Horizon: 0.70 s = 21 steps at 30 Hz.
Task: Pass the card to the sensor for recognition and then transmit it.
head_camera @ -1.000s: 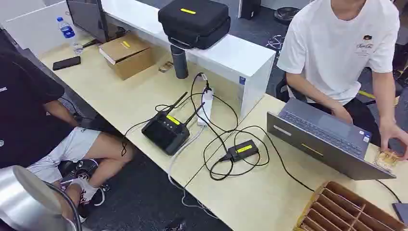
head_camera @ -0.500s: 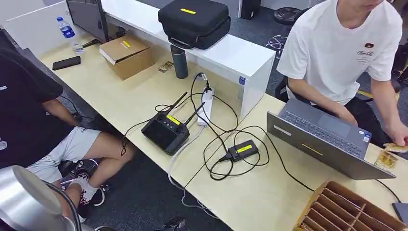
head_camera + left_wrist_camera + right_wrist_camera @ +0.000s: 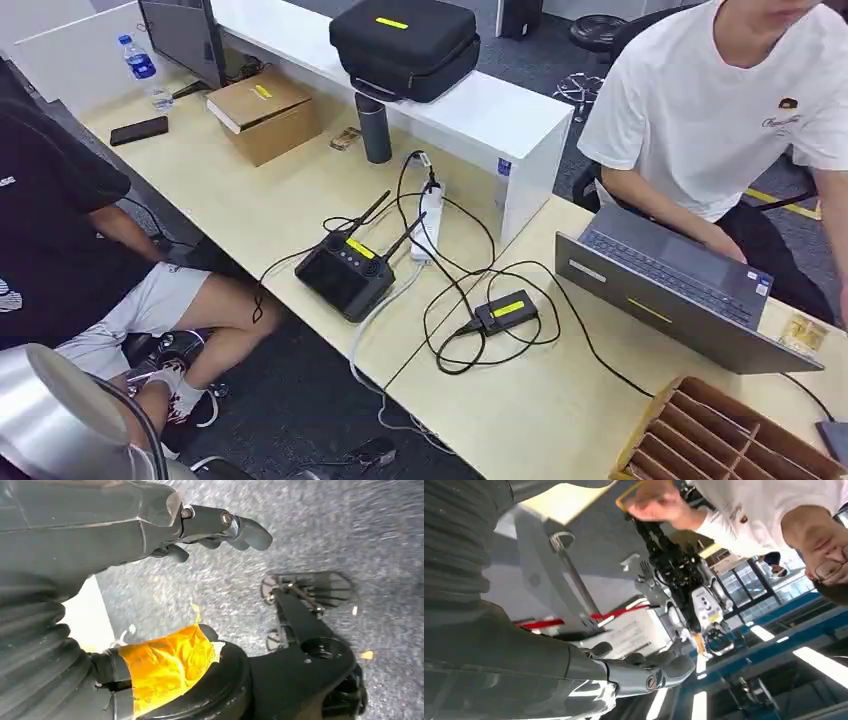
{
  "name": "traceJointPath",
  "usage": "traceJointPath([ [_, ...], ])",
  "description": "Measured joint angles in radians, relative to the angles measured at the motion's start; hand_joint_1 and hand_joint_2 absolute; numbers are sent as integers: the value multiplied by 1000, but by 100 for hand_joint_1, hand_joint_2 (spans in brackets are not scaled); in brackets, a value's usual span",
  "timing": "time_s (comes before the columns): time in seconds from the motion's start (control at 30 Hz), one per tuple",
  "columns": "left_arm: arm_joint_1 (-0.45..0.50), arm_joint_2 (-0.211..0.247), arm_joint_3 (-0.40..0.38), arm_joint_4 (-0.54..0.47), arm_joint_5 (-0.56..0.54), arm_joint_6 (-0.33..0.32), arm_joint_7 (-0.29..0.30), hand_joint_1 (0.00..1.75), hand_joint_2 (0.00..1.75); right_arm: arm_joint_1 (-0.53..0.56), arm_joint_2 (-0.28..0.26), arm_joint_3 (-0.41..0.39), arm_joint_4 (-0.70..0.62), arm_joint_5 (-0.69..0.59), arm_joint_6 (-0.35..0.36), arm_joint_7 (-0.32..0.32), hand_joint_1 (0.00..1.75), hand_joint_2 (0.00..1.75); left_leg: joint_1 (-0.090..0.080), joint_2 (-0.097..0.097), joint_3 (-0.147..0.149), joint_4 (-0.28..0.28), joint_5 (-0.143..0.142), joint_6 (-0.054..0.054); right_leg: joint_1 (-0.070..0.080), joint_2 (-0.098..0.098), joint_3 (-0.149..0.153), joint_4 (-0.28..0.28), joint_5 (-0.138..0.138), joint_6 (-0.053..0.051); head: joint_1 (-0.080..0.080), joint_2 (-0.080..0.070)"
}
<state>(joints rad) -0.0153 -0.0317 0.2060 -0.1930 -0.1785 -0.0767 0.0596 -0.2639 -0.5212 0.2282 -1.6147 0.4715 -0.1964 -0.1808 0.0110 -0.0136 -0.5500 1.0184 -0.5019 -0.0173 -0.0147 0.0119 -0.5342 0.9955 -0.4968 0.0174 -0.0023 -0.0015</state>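
Right wrist view carries the main risk: the right hand [image 3: 574, 675] is released, its fingers [image 3: 659, 672] loosely stretched with nothing between them, while a person's hand [image 3: 659, 505] holds what looks like the card [image 3: 626, 497], a thin piece with a yellow edge, well apart from those fingers. If the handover comes before the fingers are lined up with the card's edge, I think the card can slip through and fall to the floor, because it is thin and flat and gives very little to grip. A second danger is pinching the person's fingertips instead of the card.

The left hand [image 3: 125, 535] is also slack and holds nothing – it hangs over the grey floor, so it cannot help.

On the desk [image 3: 270, 210], in the head view, a small black box with a yellow label [image 3: 505, 311] sits among cables near the middle; I judge this to be the sensor. It lies left of the laptop [image 3: 680, 300], so a reach to it with the card must avoid catching the cables. A small pale packet [image 3: 803, 331] lies right of the laptop – perhaps more cards, but I cannot tell.
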Motion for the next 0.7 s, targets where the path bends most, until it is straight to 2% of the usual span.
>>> traceJointPath([
  [0.07,1,3,-12,0,0,-15,-24,0,175,-79,-7,28,45,30,3,-5,0,175,0,0,0,0,0,0,0,0,0,0,0,0,-1,0],
  [0.13,-2,4,-15,0,13,-44,-24,0,175,-142,-1,66,91,81,-20,-1,0,175,0,0,0,0,1,0,0,0,0,0,0,0,0,0],
  [0.23,-4,3,-15,0,37,-76,12,0,175,-220,31,137,164,137,-60,17,0,175,0,0,0,0,1,-1,1,0,0,1,0,0,-1,0],
  [0.3,-4,2,-15,0,40,-81,11,0,175,-261,57,183,211,159,-81,28,0,175,1,0,0,0,1,-1,1,0,0,1,0,0,-1,0],
  [0.43,-4,-3,-15,0,40,-89,10,0,175,-308,99,244,270,171,-95,35,0,175,1,-1,-1,0,1,-1,1,-1,0,1,0,0,-1,0],
  [0.63,-4,-3,-15,0,41,-94,13,0,175,-317,137,288,305,165,-103,36,0,175,1,-2,-2,0,1,-1,1,-1,-1,1,0,0,-1,0],
  [0.67,-4,-3,-15,0,42,-96,13,0,175,-317,142,294,310,160,-104,36,175,175,1,-2,-2,0,1,-1,1,-1,-1,1,0,0,-1,0],
  [0.7,-4,-3,-15,0,42,-99,14,0,175,-317,145,298,313,154,-103,36,175,175,1,-2,-2,0,1,-1,1,-1,-1,1,0,0,-1,0],
])
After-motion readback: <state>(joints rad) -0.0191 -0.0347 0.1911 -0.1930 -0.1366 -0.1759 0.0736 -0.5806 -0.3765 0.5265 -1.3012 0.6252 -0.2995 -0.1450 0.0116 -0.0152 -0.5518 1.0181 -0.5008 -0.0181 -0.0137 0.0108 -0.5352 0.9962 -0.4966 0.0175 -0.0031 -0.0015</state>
